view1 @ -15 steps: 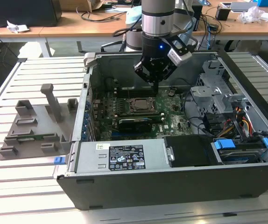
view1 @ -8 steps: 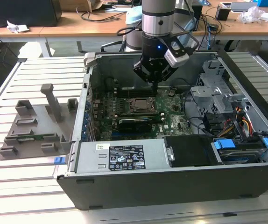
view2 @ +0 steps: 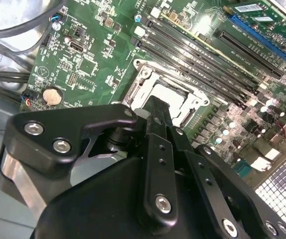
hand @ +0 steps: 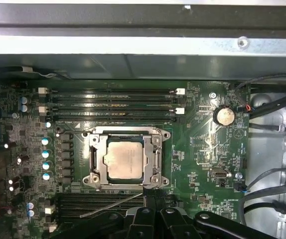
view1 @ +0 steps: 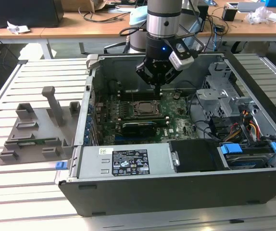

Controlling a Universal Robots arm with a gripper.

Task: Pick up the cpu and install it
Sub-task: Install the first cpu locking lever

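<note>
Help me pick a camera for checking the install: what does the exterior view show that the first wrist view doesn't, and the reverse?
Exterior alone: the whole case, the grey holder beside it on the slatted table, the arm.
Clearer in first wrist: the coin cell, and the cpu's metal top seated inside the socket frame.
Both: motherboard, socket, gripper near it.

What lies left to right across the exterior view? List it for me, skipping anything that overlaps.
grey fixture tray → cpu, sitting in the motherboard socket inside the case → silver drive cage → blue clip at the case's far edge
</note>
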